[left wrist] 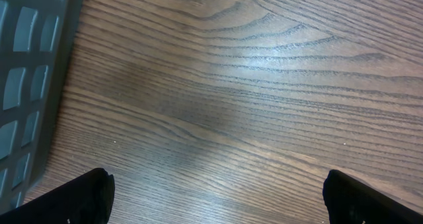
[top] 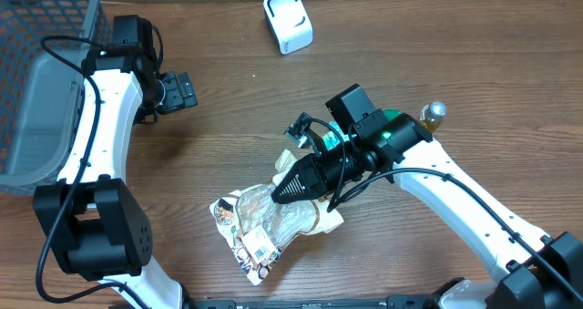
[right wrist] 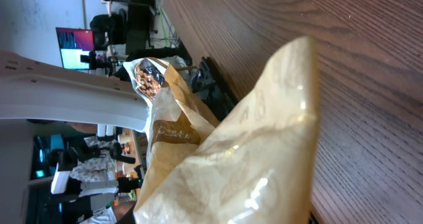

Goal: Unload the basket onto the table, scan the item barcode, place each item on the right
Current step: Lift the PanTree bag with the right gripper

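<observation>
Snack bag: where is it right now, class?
In the overhead view the snack bag is low and central, held by the right gripper, well below the white scanner.

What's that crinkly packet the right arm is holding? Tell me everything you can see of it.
The snack bag is a glossy tan plastic pouch, crumpled, with a photo of what looks like nuts or cereal at one end and a white barcode label facing up near its lower edge. It sits near the front middle of the wooden table. The right tool is shut on its upper edge. Whether it rests on the table or hangs just above is unclear.
</observation>
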### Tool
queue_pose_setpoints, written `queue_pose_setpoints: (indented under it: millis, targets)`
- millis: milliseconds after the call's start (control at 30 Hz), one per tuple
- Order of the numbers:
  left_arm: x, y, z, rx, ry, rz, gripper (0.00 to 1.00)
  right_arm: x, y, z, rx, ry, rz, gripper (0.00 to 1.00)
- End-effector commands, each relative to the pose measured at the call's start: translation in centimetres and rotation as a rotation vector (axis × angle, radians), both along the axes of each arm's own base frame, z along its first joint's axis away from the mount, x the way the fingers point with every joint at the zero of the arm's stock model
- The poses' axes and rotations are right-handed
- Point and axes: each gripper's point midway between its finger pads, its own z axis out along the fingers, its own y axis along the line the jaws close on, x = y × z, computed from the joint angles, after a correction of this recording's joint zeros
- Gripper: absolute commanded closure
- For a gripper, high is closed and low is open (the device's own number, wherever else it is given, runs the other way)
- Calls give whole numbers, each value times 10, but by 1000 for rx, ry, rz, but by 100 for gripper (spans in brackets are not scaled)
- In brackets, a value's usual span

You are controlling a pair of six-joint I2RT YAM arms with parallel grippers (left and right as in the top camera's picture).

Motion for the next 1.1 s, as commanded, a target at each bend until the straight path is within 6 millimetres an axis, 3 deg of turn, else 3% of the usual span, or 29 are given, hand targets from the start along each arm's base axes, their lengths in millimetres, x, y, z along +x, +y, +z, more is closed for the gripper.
queue_pose_setpoints:
  millis: [0, 767, 1067]
  targets:
    - [2, 2, 8, 15, -22, -1, 0, -3, -1, 11, 39, -19, 11, 86]
    - [2, 2, 8, 15, -22, -1, 0, -4, -1, 10, 42, -38, 24, 86]
    - [2, 2, 8, 15, -22, -1, 0, 14, -7, -9, -73, -125, -38, 87]
